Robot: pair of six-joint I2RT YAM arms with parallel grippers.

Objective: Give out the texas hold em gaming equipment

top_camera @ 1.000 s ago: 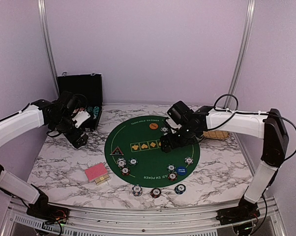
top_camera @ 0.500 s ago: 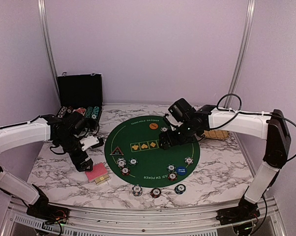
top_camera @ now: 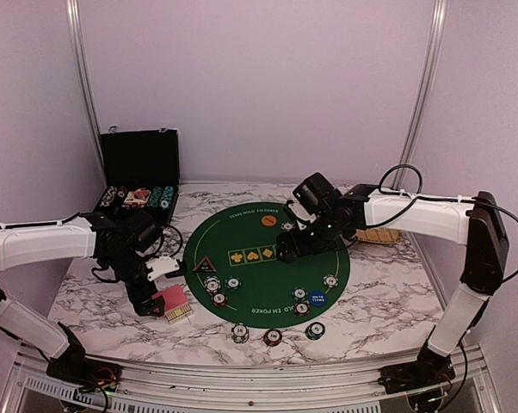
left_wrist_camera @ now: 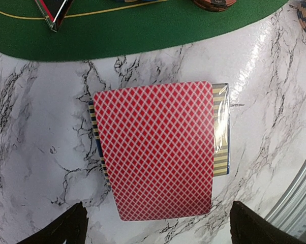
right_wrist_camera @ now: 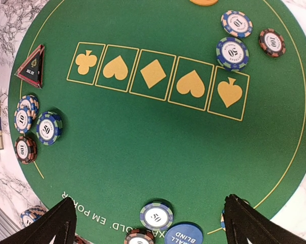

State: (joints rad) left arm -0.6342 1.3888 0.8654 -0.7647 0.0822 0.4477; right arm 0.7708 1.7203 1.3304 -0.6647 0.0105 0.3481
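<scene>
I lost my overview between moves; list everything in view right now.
Mat: one, green, round, centre of marble table.
Poker chips: at least twelve loose, mixed colours; most on mat, three on marble at its near edge.
Case: one, black, open, far left, more chips racked inside.
Buttons: three on mat; orange button far, blue button near right, black triangular button left.
Card decks: two, one red-backed, one striped, on marble left of mat.
Tray: one, tan woven, right of mat, partly hidden.
Left hand: open, over decks.
Right hand: open, over mat.

Pale lilac walls (top_camera: 259, 86) enclose a white marble-patterned table (top_camera: 388, 297); two metal posts (top_camera: 81, 77), perhaps aluminium, stand behind.
</scene>
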